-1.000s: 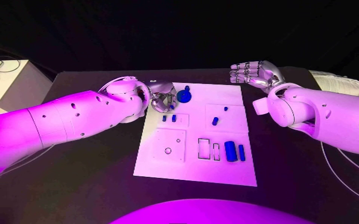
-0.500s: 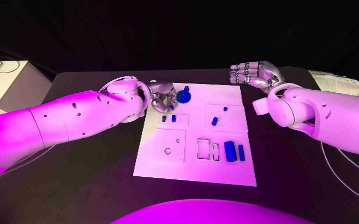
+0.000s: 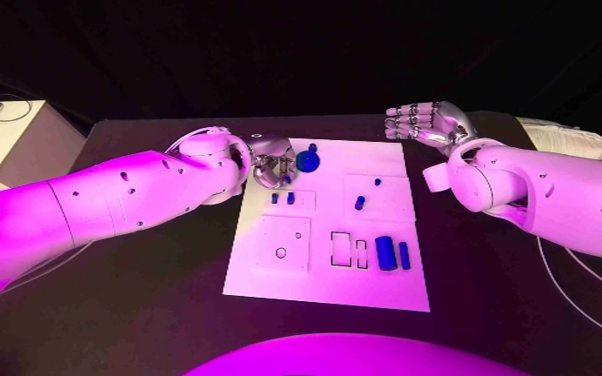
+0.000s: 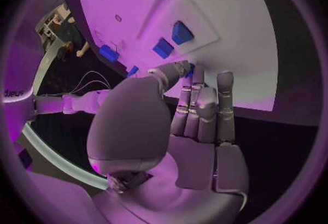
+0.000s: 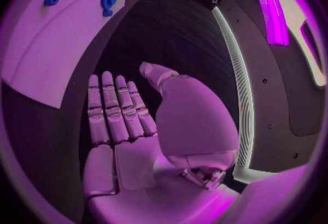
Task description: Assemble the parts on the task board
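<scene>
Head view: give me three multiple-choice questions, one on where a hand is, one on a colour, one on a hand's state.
1. Where is the right hand?
A. Over the middle of the board
B. Off the board, past its far right corner
C. At the board's near edge

2. What colour are the parts?
A. Yellow
B. Blue
C. Green

3. The right hand is:
A. Holding a part
B. In a fist
C. Open, empty

Answers: 1 B, it hovers over the table; 2 B, all show blue on white; 3 C, fingers apart, nothing in them.

No text, label or number can be read except “sharp…”, upside down on the robot's body at the left edge of the left wrist view.
</scene>
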Available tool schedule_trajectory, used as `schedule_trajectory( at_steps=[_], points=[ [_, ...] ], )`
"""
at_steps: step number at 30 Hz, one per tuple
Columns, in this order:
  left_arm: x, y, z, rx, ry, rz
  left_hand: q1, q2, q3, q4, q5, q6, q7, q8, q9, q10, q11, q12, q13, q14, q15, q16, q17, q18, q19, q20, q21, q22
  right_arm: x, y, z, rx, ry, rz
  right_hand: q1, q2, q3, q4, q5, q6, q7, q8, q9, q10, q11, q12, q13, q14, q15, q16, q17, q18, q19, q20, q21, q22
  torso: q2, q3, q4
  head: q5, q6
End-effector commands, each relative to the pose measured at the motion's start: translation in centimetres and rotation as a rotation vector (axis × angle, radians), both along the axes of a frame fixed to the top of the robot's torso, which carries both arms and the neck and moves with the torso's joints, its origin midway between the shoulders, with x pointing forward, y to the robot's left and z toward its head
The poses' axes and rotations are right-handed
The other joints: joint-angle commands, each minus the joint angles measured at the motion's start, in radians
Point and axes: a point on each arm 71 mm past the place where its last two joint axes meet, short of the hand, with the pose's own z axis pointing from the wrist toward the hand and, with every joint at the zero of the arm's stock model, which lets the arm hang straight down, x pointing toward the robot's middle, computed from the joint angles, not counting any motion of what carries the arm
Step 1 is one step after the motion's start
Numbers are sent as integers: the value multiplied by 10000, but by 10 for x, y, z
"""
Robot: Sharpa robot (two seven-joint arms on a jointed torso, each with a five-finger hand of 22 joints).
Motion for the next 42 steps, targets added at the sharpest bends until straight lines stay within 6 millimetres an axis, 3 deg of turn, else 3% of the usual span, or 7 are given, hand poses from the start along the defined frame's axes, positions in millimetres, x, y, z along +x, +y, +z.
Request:
schedule_trajectory(
  at_steps=[1,7,10,21,34,42],
  points=[
    [-4,1,-7,128,172,-222,-51,58,-41,-51,-48,61,-2,18,24,40,-5,-44,17,8,-34,51,48,-46,8,-4,-7,31,0,1,0,37,-3,133,-67,45,-46,-29,-56,65,404,-52,-16,43,26,-8,1,19,14,-32,-12,107,-59,-14,14,-10,1,5,-1,5,-15],
    [-4,1,-5,-8,8,-170,-70,12,-74,-76,-48,-39,19,-65,19,-5,18,-56,64,-52,-22,39,-23,-29,-94,-3,-86,-60,0,1,0,39,-7,142,-77,45,-52,-28,-58,73,403,-54,-22,49,26,-8,2,13,16,-34,-23,105,-72,-13,10,-12,-2,8,6,12,-17],
    [-3,2,-4,-80,-86,-117,-70,-8,-70,-128,-40,-425,95,-387,-53,-81,48,6,225,-126,8,53,-56,-19,-171,18,-152,-120,0,1,0,41,-8,150,-77,45,-52,-28,-58,73,403,-54,-22,49,26,-8,2,13,16,-34,-23,105,-72,-13,10,-12,-7,8,0,23,-11],
    [-3,4,-3,-163,-192,16,-150,-79,-66,-135,-40,-905,150,-789,-152,-257,52,153,478,-145,26,125,63,-7,-244,54,-223,-171,1,2,0,40,-16,156,-77,45,-52,-28,-58,73,403,-54,-22,49,26,-8,2,13,16,-34,-23,105,-72,-13,10,-12,-5,12,-1,51,-10],
    [-3,6,-3,-199,-239,148,-239,-145,-102,-103,-39,-968,132,-868,-165,-235,18,308,625,-8,3,259,355,-36,-102,55,-156,-51,1,2,-1,35,-9,152,-80,51,-52,-29,-55,78,401,-56,-27,53,25,-9,1,12,17,-34,-31,105,-82,-13,9,-13,-6,10,-4,64,-54],
    [-2,9,-3,-189,-290,298,-247,-204,-64,-108,-34,-1271,105,-1103,-235,-268,-33,576,890,123,-39,398,641,-61,63,29,-102,43,0,2,-1,20,-35,106,-75,53,-51,-36,-56,85,398,-57,-32,57,23,-8,1,12,16,-33,-39,105,-89,-12,9,-13,-2,10,-3,43,-54]
  ],
)
